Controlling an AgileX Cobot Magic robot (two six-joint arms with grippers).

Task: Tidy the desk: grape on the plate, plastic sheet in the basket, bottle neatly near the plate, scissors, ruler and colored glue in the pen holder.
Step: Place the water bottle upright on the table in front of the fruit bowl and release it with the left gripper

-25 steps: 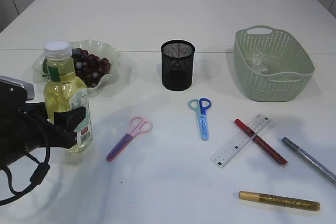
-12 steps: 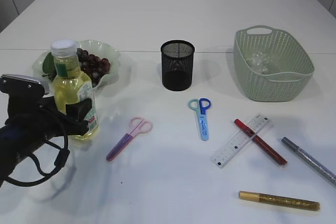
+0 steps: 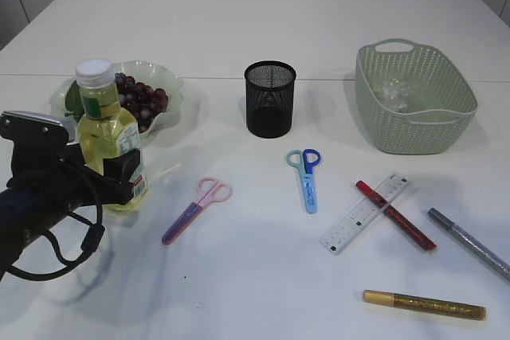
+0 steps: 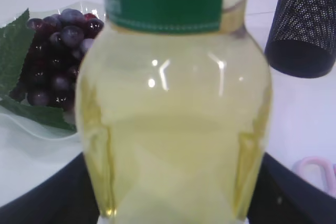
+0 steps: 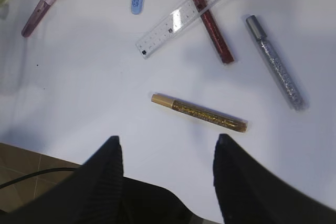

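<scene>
Bottle [image 3: 109, 142] of yellow liquid, green label unreadable, stands upright beside the plate [image 3: 169, 103] of grapes [image 3: 141, 101]. Left gripper [image 3: 100, 177] straddles it; grip uncertain. Right gripper [image 5: 167, 153] spread, empty, above a gold glue pen [image 5: 199, 112].

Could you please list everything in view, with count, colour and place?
bottle: 1, yellow liquid, white cap, upright by the plate, between the left gripper's fingers
plate: 1, pale green, back left
grapes: 1 bunch, dark red, on the plate
pen holder: 1, black mesh, centre back
basket: 1, sage green, back right
plastic sheet: 1, clear, in the basket
scissors: 2, pink-purple centre left, blue centre
ruler: 1, clear, right, under the red glue
glue pens: 3, red, silver, gold, front right
table: 1, white
left gripper: 1, black, around the bottle
right gripper: 1, black, open above the front edge
</scene>
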